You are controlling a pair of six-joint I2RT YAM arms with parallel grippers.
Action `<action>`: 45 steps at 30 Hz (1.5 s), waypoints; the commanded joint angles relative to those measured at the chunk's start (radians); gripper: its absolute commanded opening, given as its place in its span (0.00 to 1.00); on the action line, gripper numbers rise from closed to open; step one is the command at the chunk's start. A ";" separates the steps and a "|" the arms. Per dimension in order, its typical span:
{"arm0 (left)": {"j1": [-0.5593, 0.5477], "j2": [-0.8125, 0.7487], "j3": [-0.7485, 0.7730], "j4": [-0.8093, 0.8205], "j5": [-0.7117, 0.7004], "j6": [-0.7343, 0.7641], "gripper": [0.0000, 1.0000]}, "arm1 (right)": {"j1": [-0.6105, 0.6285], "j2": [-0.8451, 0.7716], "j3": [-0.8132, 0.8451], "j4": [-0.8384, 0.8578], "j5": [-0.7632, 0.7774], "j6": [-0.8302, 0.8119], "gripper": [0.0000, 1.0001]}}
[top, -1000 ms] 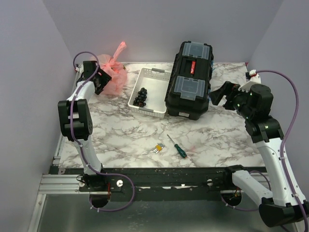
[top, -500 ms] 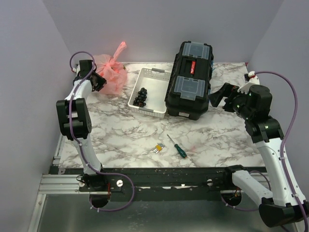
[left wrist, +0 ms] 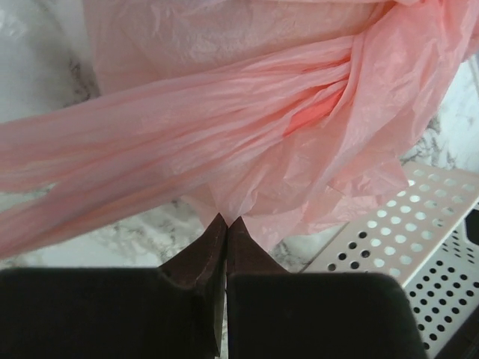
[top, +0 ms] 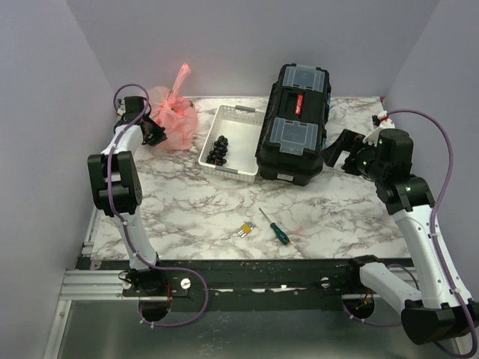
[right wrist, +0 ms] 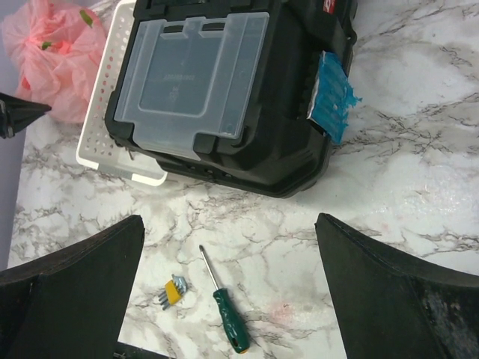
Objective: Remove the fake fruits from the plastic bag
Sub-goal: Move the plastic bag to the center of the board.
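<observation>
**Left tool pinching the bag at the table's far corner**

The plastic bag [top: 174,120] is sitting at about 10 o'clock on the table [top: 194,202], just beside the white tray [top: 241,142] that is carrying the black grapes [top: 219,149]. The fake fruits [right wrist: 87,17] are lying inside it, mostly hidden; only green flecks are showing through the film. The left tool [left wrist: 227,224] is reaching in from the bag's 8 o'clock side. Its jaws are clenched tip to tip on a fold of the thin film, probably so the bag can be pulled or opened before any fruit is taken. The right tool [top: 334,149] is hovering at 3 o'clock beside the black toolbox [top: 296,123], spread wide and grasping nothing, seemingly waiting its turn.
</observation>
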 commanded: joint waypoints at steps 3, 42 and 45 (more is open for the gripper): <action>0.010 -0.246 -0.233 -0.090 -0.137 -0.018 0.00 | 0.005 0.019 -0.020 0.001 -0.010 0.004 1.00; -0.302 -1.465 -1.103 -0.074 0.338 0.003 0.39 | 0.539 0.198 0.068 0.219 0.126 0.039 1.00; -0.302 -1.491 -1.050 -0.089 0.385 0.049 0.56 | 0.707 0.279 0.116 0.241 0.257 0.056 1.00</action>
